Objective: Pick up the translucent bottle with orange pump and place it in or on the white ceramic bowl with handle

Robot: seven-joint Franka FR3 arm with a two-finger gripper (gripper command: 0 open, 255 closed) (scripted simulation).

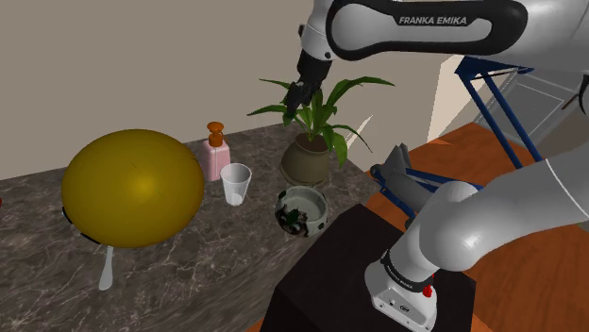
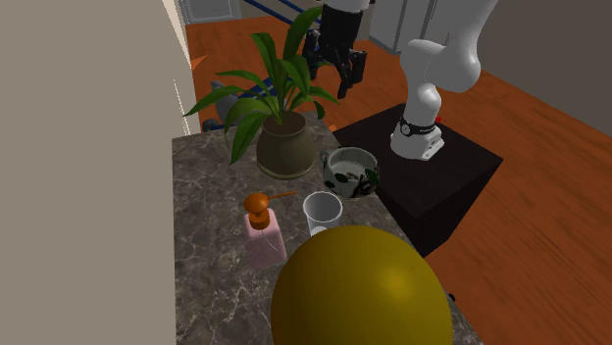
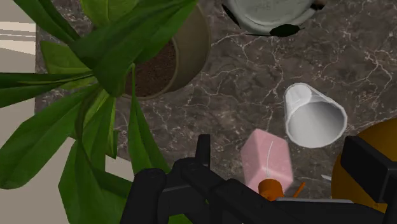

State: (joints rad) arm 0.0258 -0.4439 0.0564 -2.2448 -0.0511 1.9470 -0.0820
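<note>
Gripper (image 1: pixel 299 96) spread wide, empty, above potted plant (image 1: pixel 319 127). Pink bottle (image 1: pixel 216 158) with orange pump upright near the plant, beyond clear cup (image 1: pixel 236 184). Reaching stage, seemingly. Next: drop clear of plant leaves, clasp bottle body.

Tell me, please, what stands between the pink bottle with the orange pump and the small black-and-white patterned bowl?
A translucent white cup stands between the pink bottle and the patterned bowl, plain in the shoulder view.
</note>
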